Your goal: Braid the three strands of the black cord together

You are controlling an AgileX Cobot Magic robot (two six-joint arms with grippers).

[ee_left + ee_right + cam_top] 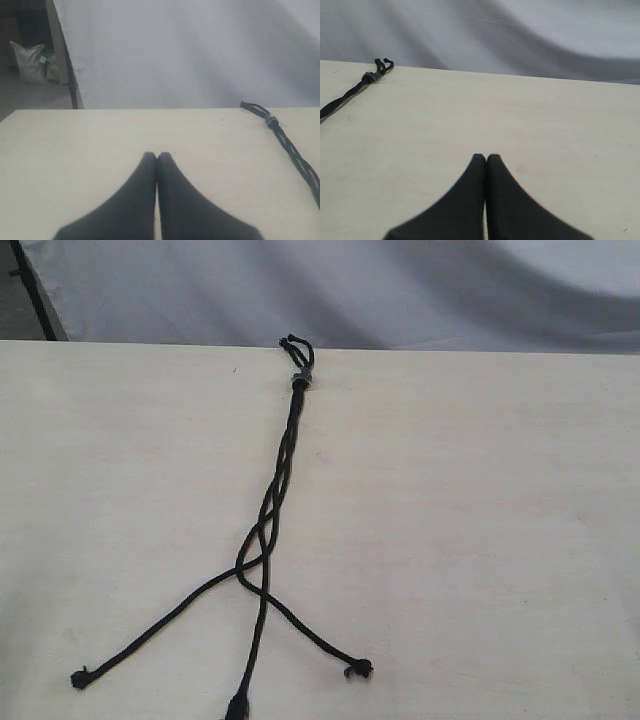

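— Pale wooden table (500, 540), grey cloth (420, 290) hung behind it; I also had some sacks and a dark post on screen besides the cord (291, 430). It lay down the middle, with its band (301, 379) at the far edge.

— How much of it was braided?

— From the band toward me the three strands (262, 592) crossed over one another for what I judged to be a bit more than half the length. They were tight at the far end and slacker at the last crossings. Nearer than that they fanned out loose: the left tip (78, 678) lay near-left, the right tip (360, 669) near-right, and the middle tip (238, 706) reached the near edge of my view.

— And the arms?

— Neither touched it. The left gripper (157, 156) had its jaws pressed together over bare table, holding nothing. The right gripper (486, 157) was the same. Neither showed in the outside view.

— So what was left?

— By my reckoning, the loose tails needed more crossings, and the slack ones wanted snugging.
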